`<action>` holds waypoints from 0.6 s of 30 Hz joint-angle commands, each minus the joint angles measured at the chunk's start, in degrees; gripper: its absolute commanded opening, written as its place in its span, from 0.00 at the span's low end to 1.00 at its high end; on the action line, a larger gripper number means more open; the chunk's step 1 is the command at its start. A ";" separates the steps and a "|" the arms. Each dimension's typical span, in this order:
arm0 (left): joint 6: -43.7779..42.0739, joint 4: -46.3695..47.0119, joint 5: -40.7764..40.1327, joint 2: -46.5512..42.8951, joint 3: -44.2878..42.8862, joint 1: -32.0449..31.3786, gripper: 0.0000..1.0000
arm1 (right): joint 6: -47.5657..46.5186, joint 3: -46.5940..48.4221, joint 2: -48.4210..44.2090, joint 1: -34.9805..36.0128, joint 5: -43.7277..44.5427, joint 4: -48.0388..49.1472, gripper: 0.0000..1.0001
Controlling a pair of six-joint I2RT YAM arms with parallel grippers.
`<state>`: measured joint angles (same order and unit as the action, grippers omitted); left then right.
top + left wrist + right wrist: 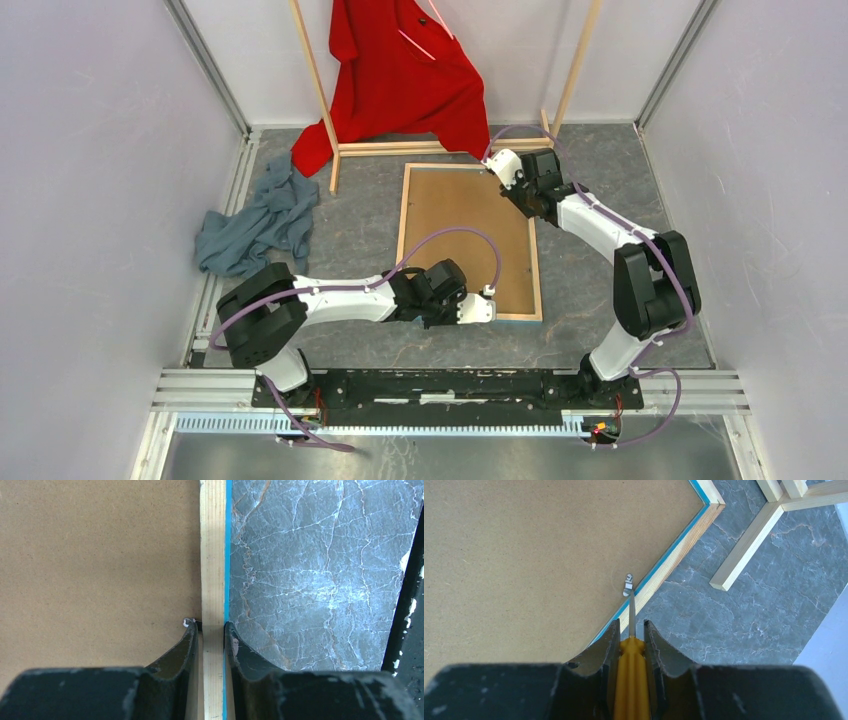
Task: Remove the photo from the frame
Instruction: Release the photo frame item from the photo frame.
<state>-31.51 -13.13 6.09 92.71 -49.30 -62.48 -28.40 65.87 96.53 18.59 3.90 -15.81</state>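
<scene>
- While the frame (402,235) lies face-down on the tabletop (600,200), backing board (465,235) up, the photo hides beneath.
- Left end effector (212,630) clamps its near rail.
- Right end effector (630,627) grips a screwdriver (631,680), tip at the clip (628,585) just ahead, far-right rail.

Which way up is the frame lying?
Face down: the frame shows its pale wood back, with the brown backing board seated inside it, facing up.

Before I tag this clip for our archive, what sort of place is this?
Probably a robot test cell, not a home: plain walls framed by aluminium rails, a left arm and right arm mounted at a marble-patterned table, a wooden clothes rack holding a red shirt.
</scene>
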 commanded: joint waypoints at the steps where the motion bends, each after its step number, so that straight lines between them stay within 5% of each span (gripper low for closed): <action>1: 1.98 1.79 1.51 1.52 -0.17 0.34 0.02 | 1.77 0.17 -1.64 0.17 -3.81 -4.41 0.00; 18: 1.78 1.86 2.23 1.47 0.08 0.37 0.02 | 2.45 -0.21 -1.43 0.10 -10.02 -4.40 0.00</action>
<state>-31.40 -13.10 6.17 92.71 -49.30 -62.48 -28.38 65.87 96.16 17.87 1.69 -16.45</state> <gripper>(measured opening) 0.253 0.246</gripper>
